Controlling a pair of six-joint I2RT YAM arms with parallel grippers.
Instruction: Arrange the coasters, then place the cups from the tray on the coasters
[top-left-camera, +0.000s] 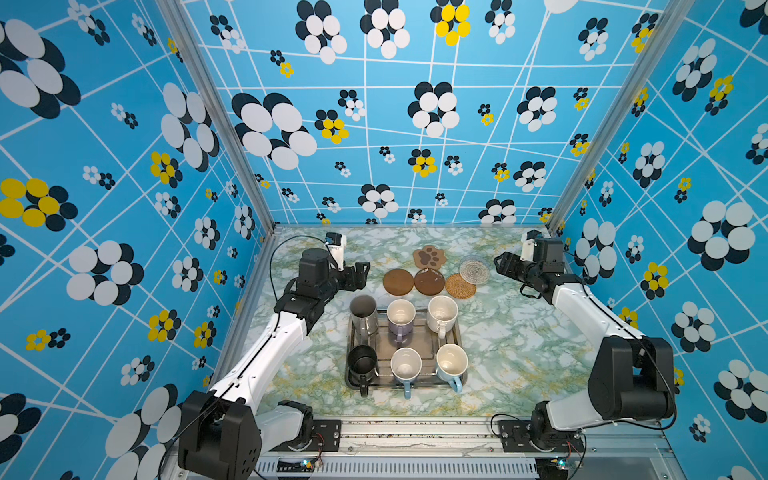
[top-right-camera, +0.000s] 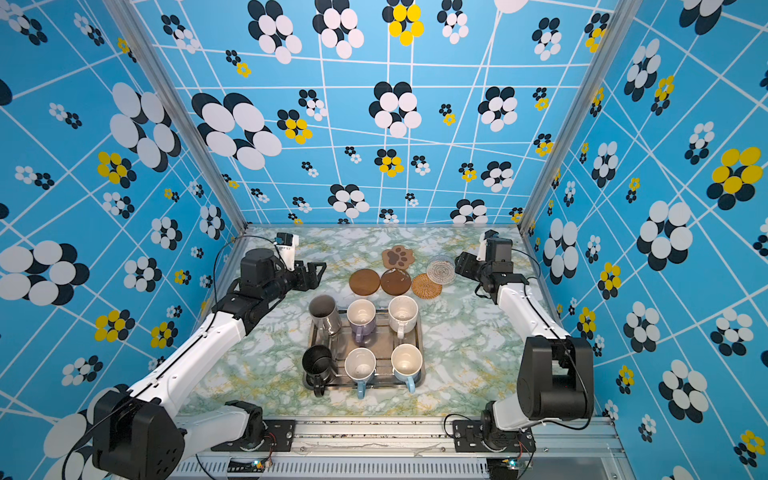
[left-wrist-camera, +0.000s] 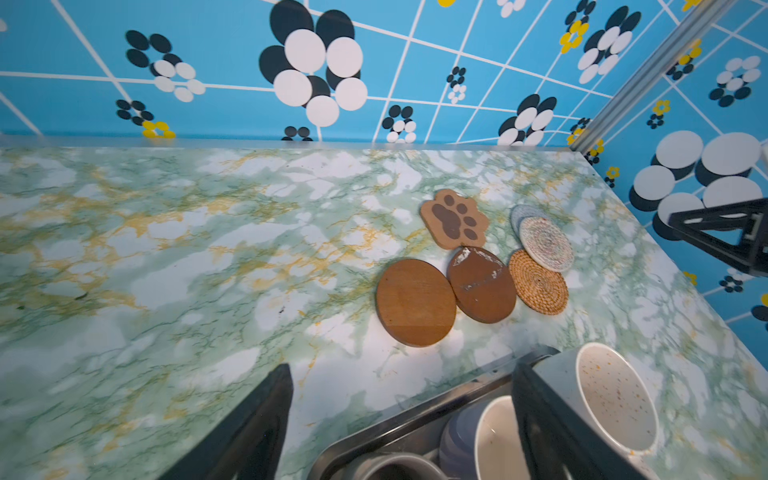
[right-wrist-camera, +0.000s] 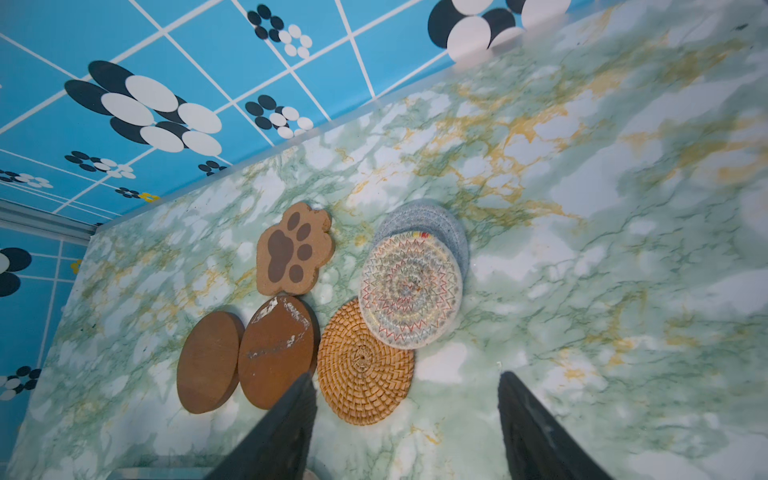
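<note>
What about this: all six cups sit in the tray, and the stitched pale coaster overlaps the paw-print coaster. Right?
No: the stitched pale coaster lies on the grey-blue coaster, apart from the paw-print coaster; the right wrist view shows it. All six cups sit in the tray.

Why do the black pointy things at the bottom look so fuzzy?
Right wrist view: the right gripper sits too close to the lens, so its fingers blur, while the golden woven coaster looks sharp. Left wrist view: the left gripper blurs likewise. Both top views look sharp.
</note>
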